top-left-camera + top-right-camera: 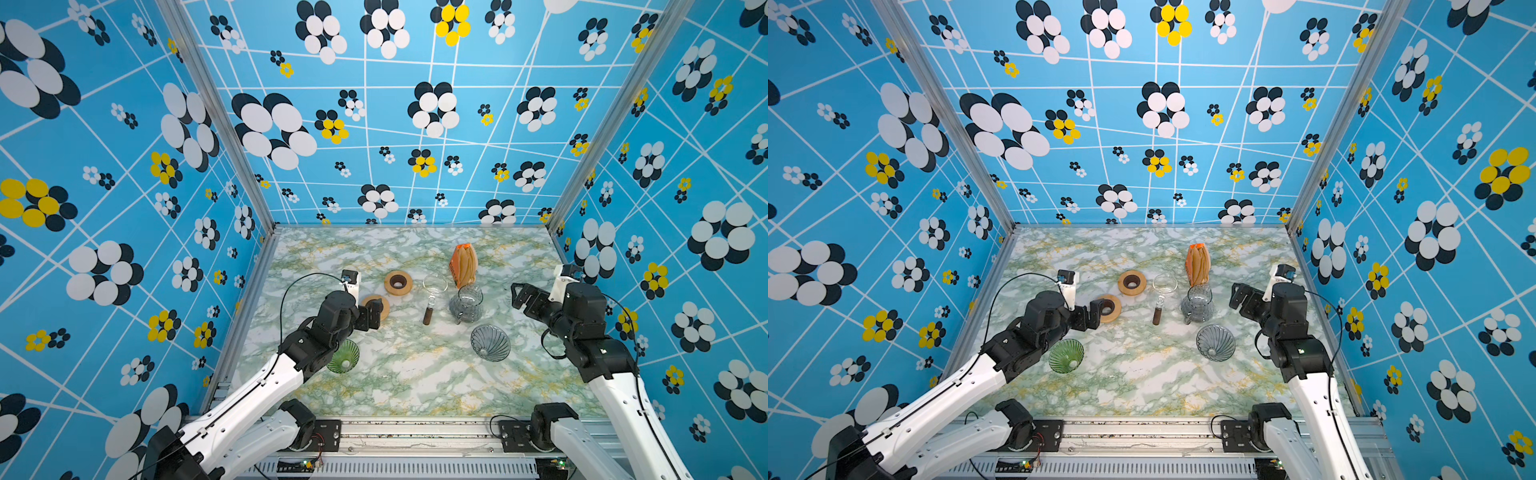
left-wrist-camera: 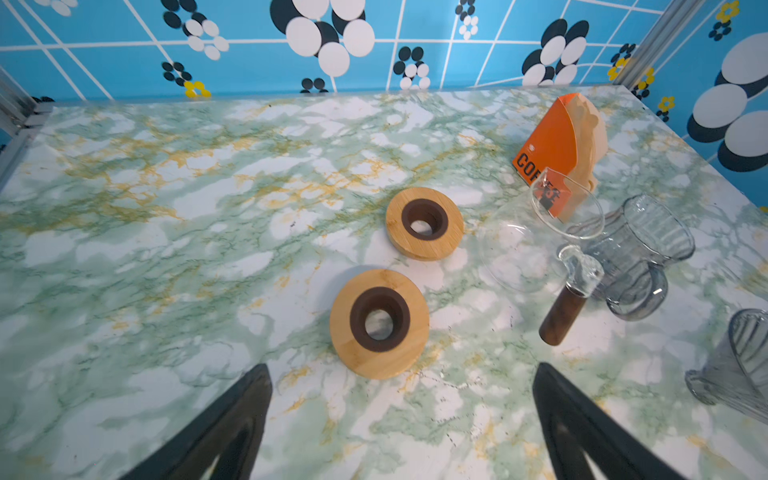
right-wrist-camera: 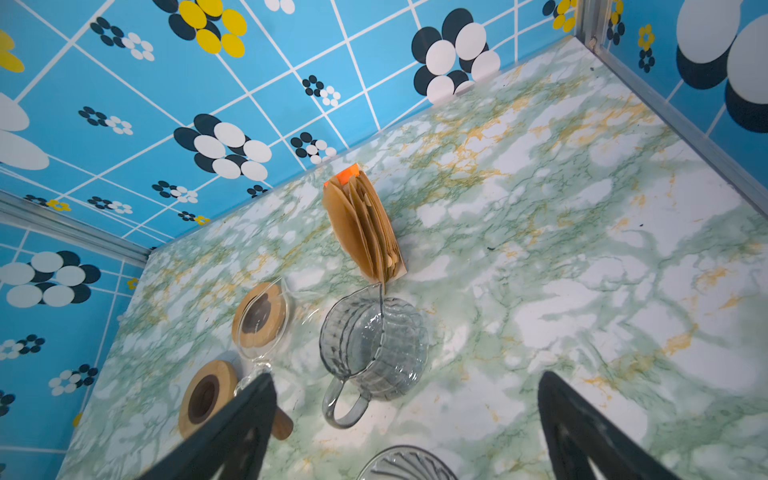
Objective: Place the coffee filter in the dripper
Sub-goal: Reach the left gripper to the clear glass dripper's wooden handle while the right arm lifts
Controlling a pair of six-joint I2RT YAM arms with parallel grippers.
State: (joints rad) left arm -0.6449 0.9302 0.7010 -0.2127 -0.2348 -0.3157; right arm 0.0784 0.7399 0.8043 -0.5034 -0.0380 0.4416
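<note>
Worktop laid out; both grippers open and empty.
The marble worktop (image 1: 415, 386) carries everything. The left gripper (image 1: 370, 314) hangs over a wooden ring (image 2: 417, 328) toward the left edge, jaws spread. The right gripper (image 1: 523, 297) hangs near the right edge, likewise spread. The coffee filters (image 3: 361, 224) stand in an orange holder (image 2: 540, 141) toward the back edge. The grey dripper (image 1: 490, 343) sits apart, nearer the front.

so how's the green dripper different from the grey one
Colour: the green dripper is clear green glass, the grey dripper is smoky grey glass.
Place: the green dripper sits on the left of the table; the grey dripper sits on the right, near the grey pitcher.
Cover: the left arm reaches over the edge of the green dripper; the grey dripper lies fully in the open.
Shared: both are ribbed glass cones, and neither holds a filter.
</note>
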